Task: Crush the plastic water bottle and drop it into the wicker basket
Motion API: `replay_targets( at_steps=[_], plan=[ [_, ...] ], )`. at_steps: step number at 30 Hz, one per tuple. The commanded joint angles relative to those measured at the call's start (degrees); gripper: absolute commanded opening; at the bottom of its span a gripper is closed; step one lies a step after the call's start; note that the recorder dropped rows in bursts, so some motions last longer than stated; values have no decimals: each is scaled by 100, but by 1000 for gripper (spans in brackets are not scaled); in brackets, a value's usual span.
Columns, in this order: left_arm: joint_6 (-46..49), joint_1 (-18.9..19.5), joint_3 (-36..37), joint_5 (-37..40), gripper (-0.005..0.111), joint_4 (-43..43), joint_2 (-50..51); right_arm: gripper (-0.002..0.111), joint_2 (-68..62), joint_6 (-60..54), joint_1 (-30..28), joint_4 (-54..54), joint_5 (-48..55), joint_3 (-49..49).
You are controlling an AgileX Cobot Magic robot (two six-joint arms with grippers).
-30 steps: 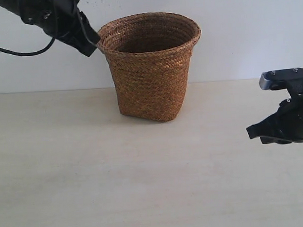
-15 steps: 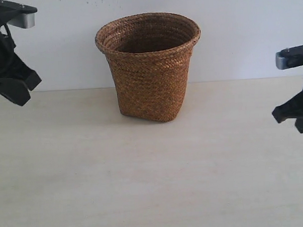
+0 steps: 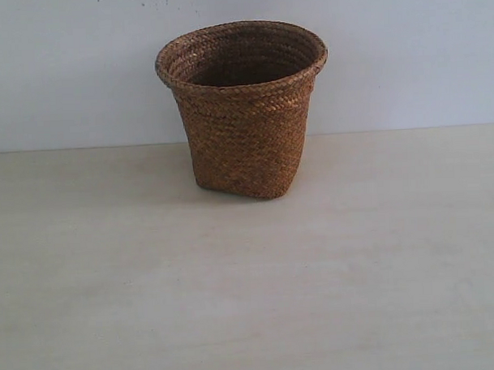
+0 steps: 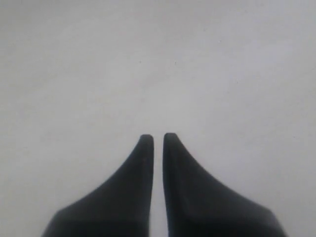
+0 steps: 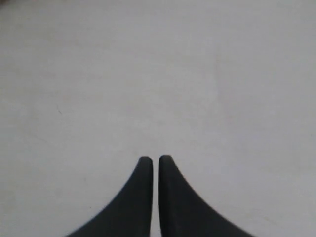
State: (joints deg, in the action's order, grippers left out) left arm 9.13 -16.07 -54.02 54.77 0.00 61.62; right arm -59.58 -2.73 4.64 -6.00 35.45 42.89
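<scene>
The brown wicker basket (image 3: 246,112) stands upright at the back middle of the pale table (image 3: 251,298), its dark inside partly visible. The plastic water bottle shows in no view. Neither arm appears in the exterior view. In the left wrist view my left gripper (image 4: 157,136) is shut, its black fingers (image 4: 133,192) almost touching with nothing between them, over bare pale surface. My right gripper (image 5: 155,159) is likewise shut and empty in the right wrist view, with only pale surface beyond its fingers (image 5: 187,207).
A plain light wall (image 3: 405,49) rises behind the table. Both wrist views show nothing except pale, featureless surface.
Both arms have withdrawn out of the exterior view: the left one went from the basket's rim out to the left, the right one out to the right. The basket has not moved.
</scene>
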Motion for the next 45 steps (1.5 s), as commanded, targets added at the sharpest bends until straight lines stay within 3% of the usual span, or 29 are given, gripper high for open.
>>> replay_targets(
  at_steps=[1,8,23,30,38,45],
  plan=[
    [-92,7,955,-749,4,-140,-1200,0,1268,116,-7,-22,-545,-509],
    [-251,7,1962,-1648,4,-162,-2840,0,2754,128,-7,-22,-1463,-1106],
    [-267,7,2756,-1885,4,-775,-4999,0,5463,947,-7,147,-2035,-2132],
    [-95,7,3248,-2399,4,-1666,-5532,0,5958,1193,-7,397,-2568,-2919],
    [42,7,3714,-3336,4,-2082,-5714,0,5958,1118,-7,395,-3217,-3788],
    [141,7,4315,-4389,4,-2156,-5714,0,5958,1118,-7,395,-3133,-3966]
  ],
)
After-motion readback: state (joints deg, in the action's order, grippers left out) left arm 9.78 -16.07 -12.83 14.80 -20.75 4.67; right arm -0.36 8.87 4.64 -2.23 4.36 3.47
